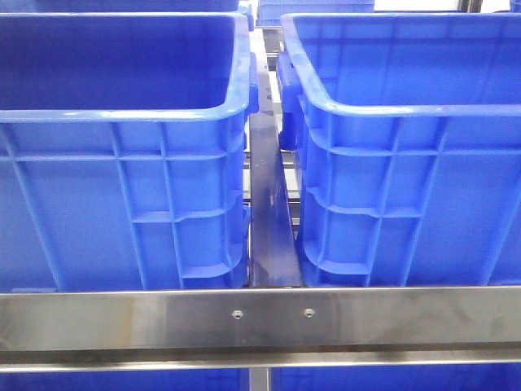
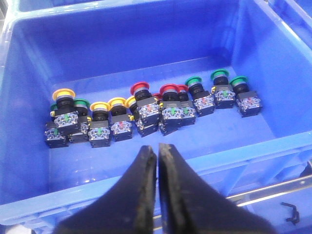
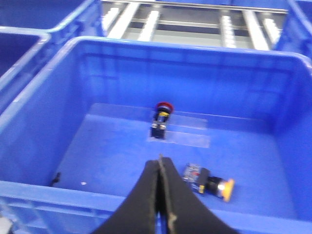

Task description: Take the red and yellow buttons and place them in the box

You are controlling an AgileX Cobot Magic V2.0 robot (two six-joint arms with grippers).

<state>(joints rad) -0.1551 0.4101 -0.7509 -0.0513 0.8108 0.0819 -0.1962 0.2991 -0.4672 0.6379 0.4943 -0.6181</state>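
Left claw [image 2: 157, 153]: fingers pressed together, empty, above the near wall of the supply crate [image 2: 29, 161].
Beyond it, on the crate floor: a row of push buttons; yellow-capped [image 2: 64, 93] at one end, red-capped [image 2: 140, 88] mid-row, green-capped [image 2: 193, 81] at the other.
Right claw [image 3: 160, 168]: pressed together, empty, over the receiving box [image 3: 63, 146].
Delivered: one yellow button [image 3: 210, 183] nearest the claw, one red button [image 3: 162, 115] farther back.
Judged early; most remain.

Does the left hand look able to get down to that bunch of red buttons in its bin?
Probably yes. The left hand hangs shut above the open bin, nothing covering the red buttons, though neighbours crowd them.
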